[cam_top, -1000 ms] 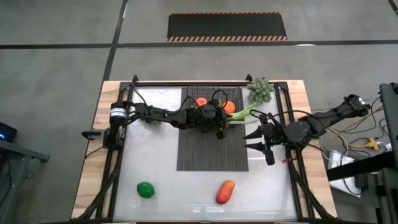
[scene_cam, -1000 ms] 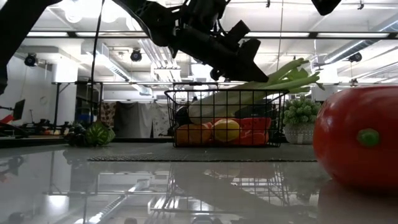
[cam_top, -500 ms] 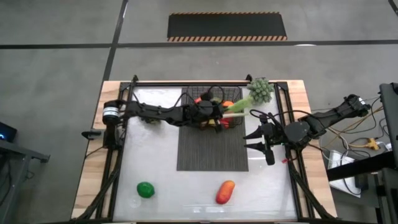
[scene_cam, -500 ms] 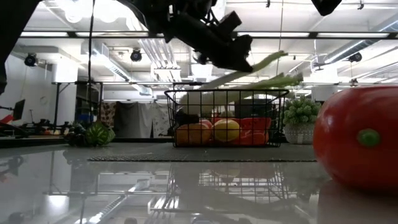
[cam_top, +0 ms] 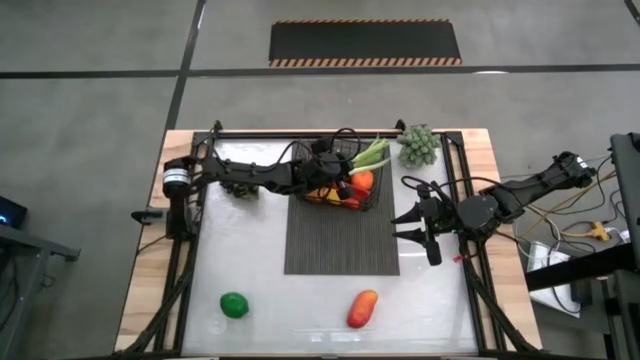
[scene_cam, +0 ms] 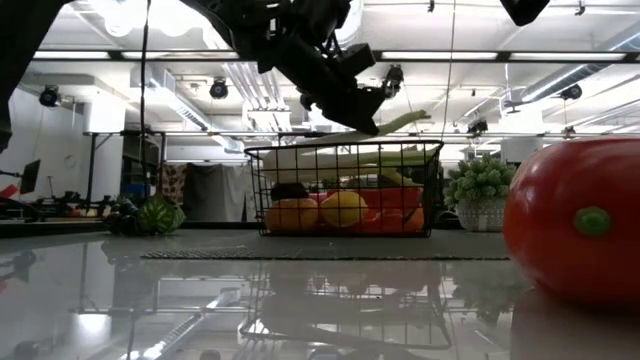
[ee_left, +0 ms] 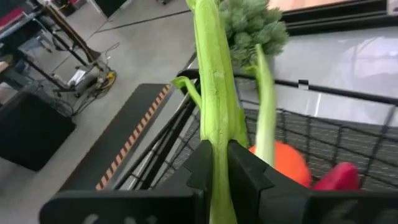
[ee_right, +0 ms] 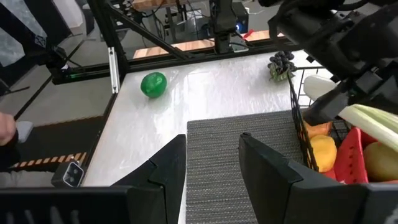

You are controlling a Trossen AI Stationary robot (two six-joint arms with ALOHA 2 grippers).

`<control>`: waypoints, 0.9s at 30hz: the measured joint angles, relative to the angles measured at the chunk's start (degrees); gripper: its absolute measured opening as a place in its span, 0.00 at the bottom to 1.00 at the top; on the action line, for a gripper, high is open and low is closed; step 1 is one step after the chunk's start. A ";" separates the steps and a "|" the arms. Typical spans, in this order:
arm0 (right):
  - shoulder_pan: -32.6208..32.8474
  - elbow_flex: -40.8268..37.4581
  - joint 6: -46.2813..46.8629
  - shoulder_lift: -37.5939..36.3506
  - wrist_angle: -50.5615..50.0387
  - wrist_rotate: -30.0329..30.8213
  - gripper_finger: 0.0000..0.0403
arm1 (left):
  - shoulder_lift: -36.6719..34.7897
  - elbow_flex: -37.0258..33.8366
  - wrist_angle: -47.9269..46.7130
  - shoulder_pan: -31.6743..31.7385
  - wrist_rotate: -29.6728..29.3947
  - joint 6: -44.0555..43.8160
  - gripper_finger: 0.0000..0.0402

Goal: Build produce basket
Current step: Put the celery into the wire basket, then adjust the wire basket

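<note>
The black wire basket [cam_top: 340, 192] stands on the far end of the dark ribbed mat [cam_top: 343, 240]. It holds produce: oranges [scene_cam: 295, 214], a yellow fruit [scene_cam: 342, 208] and red pieces [ee_left: 339, 177]. My left gripper [cam_top: 345, 172] hovers over the basket, shut on the long pale-green celery stalk [cam_top: 370, 155]. The stalk's leafy end points toward the table's far right. My right gripper [cam_top: 415, 220] waits open at the mat's right edge with nothing between its fingers. My left gripper pinches the celery stalk [ee_left: 221, 165] between its two fingers, partway along its length. The fingers come from the table's left, slanting slightly down. The leafy end [scene_cam: 405, 122] rises above the basket's rim. The pale base end [ee_right: 317, 84] sits low by the rim; whether it rests there, I cannot tell.
A green bunch [cam_top: 418, 145] lies at the far right, a dark striped fruit [scene_cam: 155, 215] at the far left. A green round fruit [cam_top: 234, 305] and a red-orange fruit [cam_top: 362, 308] lie near the front edge. Dark grapes [ee_right: 283, 62] lie beyond the basket in the right wrist view.
My left gripper has drawn back toward the table's left and far edge, risen a little and turned. The celery has swung with it, from lying toward the right to pointing far right, its leafy end lower. The basket has shifted slightly to the left.
</note>
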 joint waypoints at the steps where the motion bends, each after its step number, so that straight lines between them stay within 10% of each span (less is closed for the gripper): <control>1: 0.00 0.00 -0.01 -0.02 0.00 0.02 0.34 | 0.00 0.00 0.07 -0.11 0.11 -0.03 0.05; 18: 0.00 -0.27 0.56 0.00 -0.04 0.02 0.34 | -0.93 -0.02 -0.88 -1.18 2.36 -4.65 0.40; 27: -0.02 -1.40 1.12 0.94 -0.15 2.95 0.34 | -16.95 0.93 -30.26 -7.48 2.48 -4.72 0.44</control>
